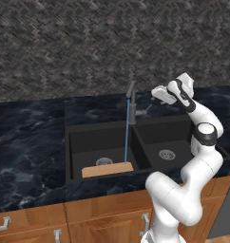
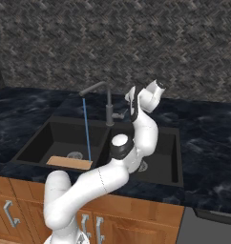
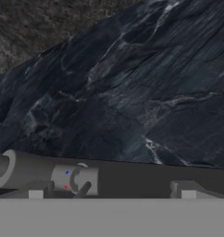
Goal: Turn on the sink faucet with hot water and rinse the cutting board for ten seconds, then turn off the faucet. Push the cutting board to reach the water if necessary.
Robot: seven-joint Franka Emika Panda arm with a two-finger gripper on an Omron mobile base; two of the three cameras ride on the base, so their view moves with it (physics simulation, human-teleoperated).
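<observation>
**Blue water runs onto the board**

Light-blue water (image 1: 127, 133) falls from the faucet (image 1: 131, 102) onto the right end of the cutting board (image 1: 107, 169), which lies against the near wall of the left basin of the sink (image 1: 183, 137). The gripper (image 1: 155, 93) hovers just right of the faucet's lever; its fingertips look apart.

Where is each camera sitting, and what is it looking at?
Left base view: behind the arm's left, looking down at the sink; the arm rises lower right.
Right base view: behind its right; the arm rises lower left.
Hand view: on the hand, facing the countertop and faucet.
Both base views share the cutting board under the water.
</observation>
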